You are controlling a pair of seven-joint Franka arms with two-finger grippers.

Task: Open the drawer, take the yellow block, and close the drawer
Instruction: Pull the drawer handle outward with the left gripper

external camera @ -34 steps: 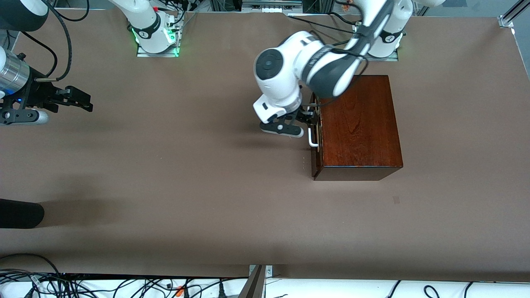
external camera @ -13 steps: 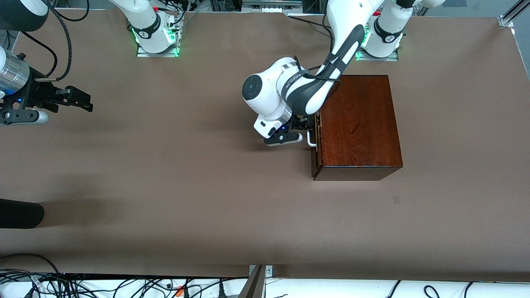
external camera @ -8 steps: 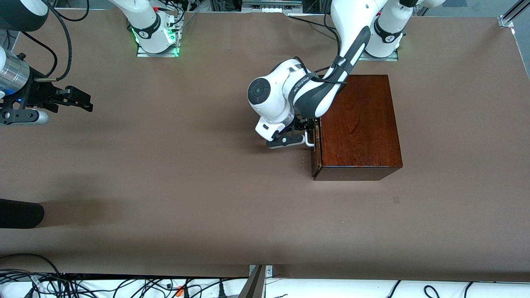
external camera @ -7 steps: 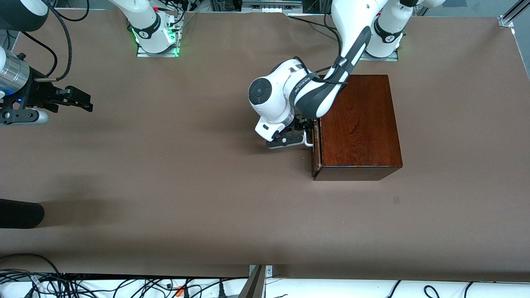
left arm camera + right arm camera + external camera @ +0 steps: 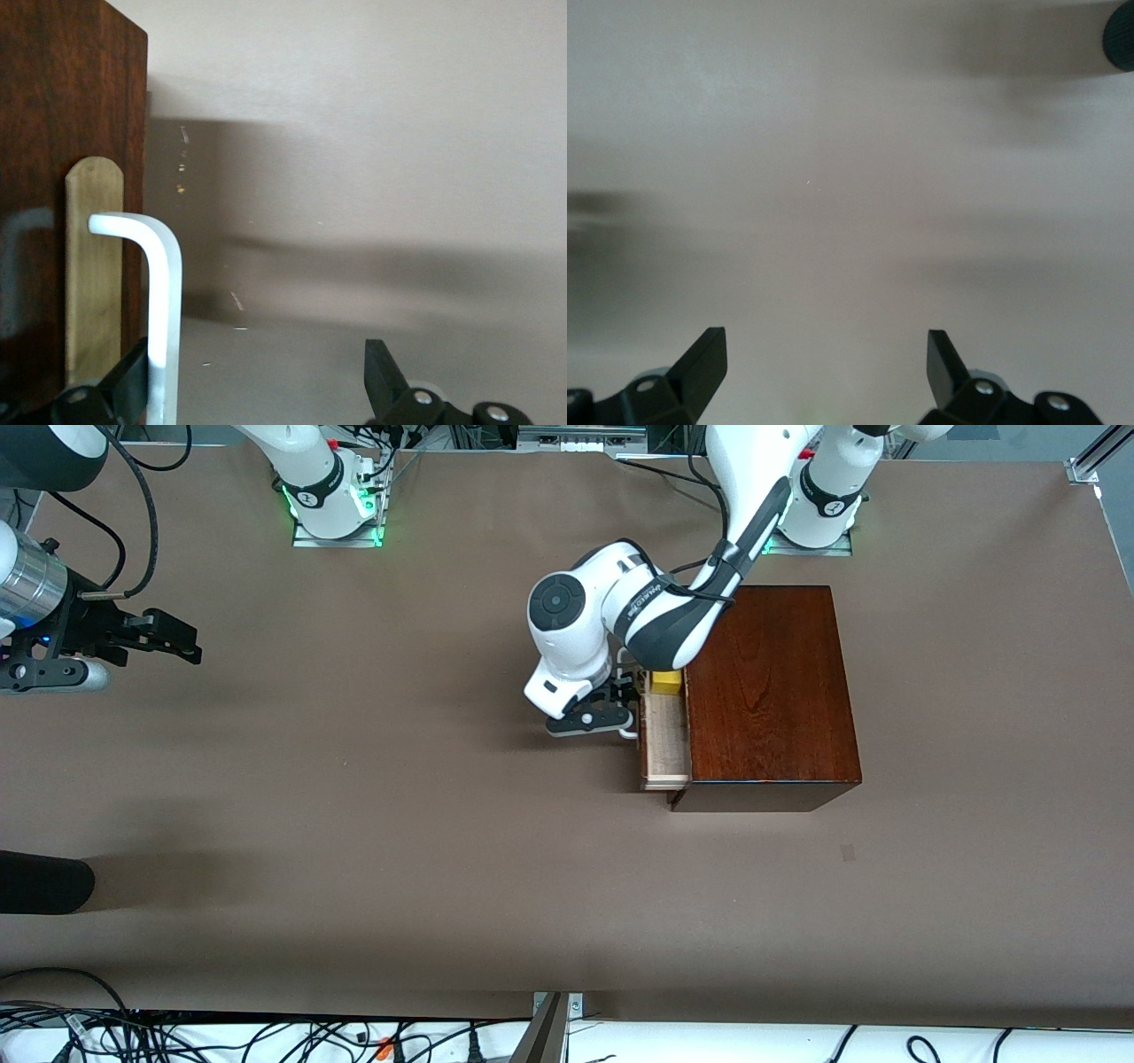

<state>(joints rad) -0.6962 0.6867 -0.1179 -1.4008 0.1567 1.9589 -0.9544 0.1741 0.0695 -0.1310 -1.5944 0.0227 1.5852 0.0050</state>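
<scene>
The dark reddish-brown wooden box (image 5: pixel 766 691) stands near the left arm's base. Its drawer (image 5: pixel 666 740) is pulled partly out toward the right arm's end, showing its pale interior. The yellow block (image 5: pixel 666 682) lies in the drawer, at the end farther from the front camera, partly under the left arm. My left gripper (image 5: pixel 620 717) is open, with the white handle (image 5: pixel 631 734) hooked against one finger. In the left wrist view the handle (image 5: pixel 164 301) lies against one finger (image 5: pixel 133 381) of the left gripper (image 5: pixel 257 390). My right gripper (image 5: pixel 173 642) is open and empty, and waits at the right arm's end.
A black rounded object (image 5: pixel 40 881) juts in over the table at the right arm's end, nearer to the front camera. Cables (image 5: pixel 266 1036) lie along the table's front edge. The right wrist view shows the right gripper (image 5: pixel 824 363) over bare brown table.
The left gripper has moved toward the right arm's end with the handle, and the drawer has slid out. The yellow block now shows. The right arm has barely moved.
</scene>
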